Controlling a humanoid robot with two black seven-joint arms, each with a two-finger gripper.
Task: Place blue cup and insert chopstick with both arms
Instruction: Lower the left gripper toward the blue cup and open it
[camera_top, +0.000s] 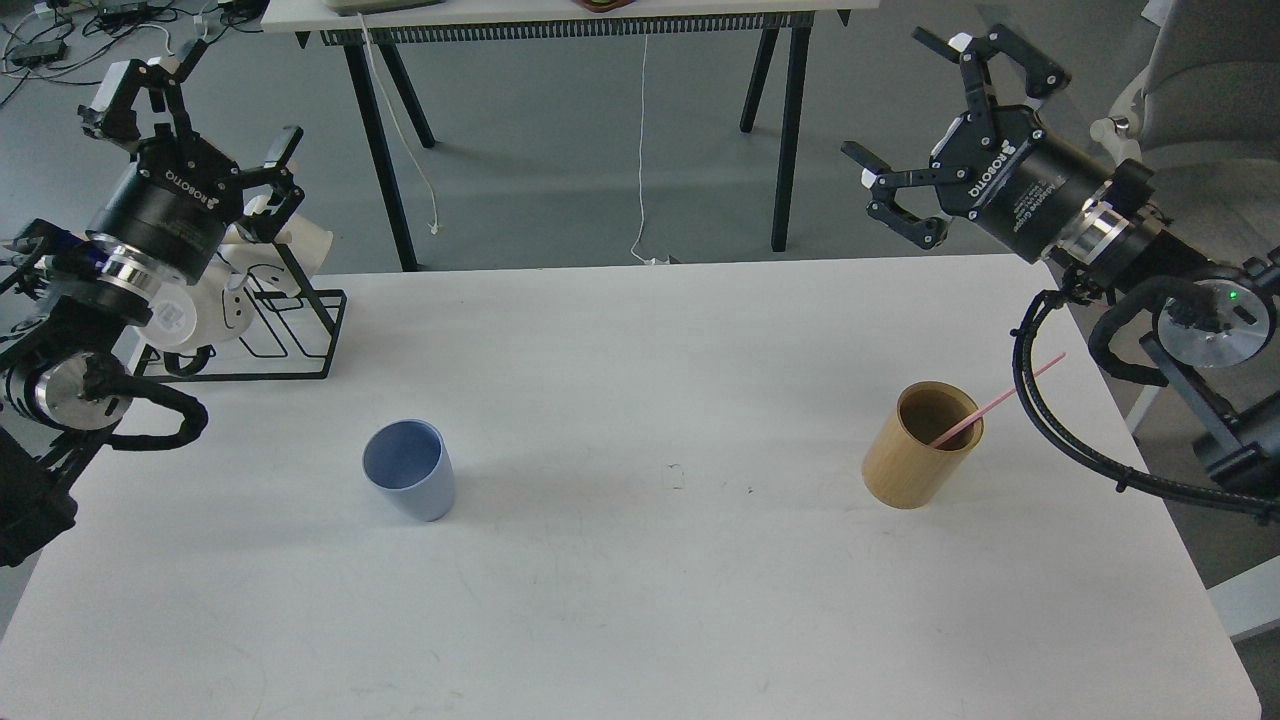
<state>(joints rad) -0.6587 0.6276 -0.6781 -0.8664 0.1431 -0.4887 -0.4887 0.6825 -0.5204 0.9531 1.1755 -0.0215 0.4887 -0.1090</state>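
Small matte pale-blue handleless tumbler (409, 469) is seen upright on the white table (640, 600), left of centre, mouth open and empty. Long thin pink chopstick (995, 403) is found leaning in the tan wooden cylinder cup (920, 445) on the right side, its upper end projecting over the rim toward the right edge. The two vessels are well apart.

Left gripper (190, 105) is held high at the left, above the black wire rack (290, 330) with white mugs (250, 280); its fingers are spread, nothing between them. Right gripper (925, 120) is raised at upper right, fingers also spread wide and empty.

Nothing is grasped yet; the opening step is judged to be in hand. The tumbler is best approached by the left gripper from the side, low enough on the tapered wall that it is not squeezed upward out of the pads. The chopstick is best taken by the right gripper on its exposed upper length, clear of the wooden rim, and lifted along its own lean so the cylinder is not tipped.
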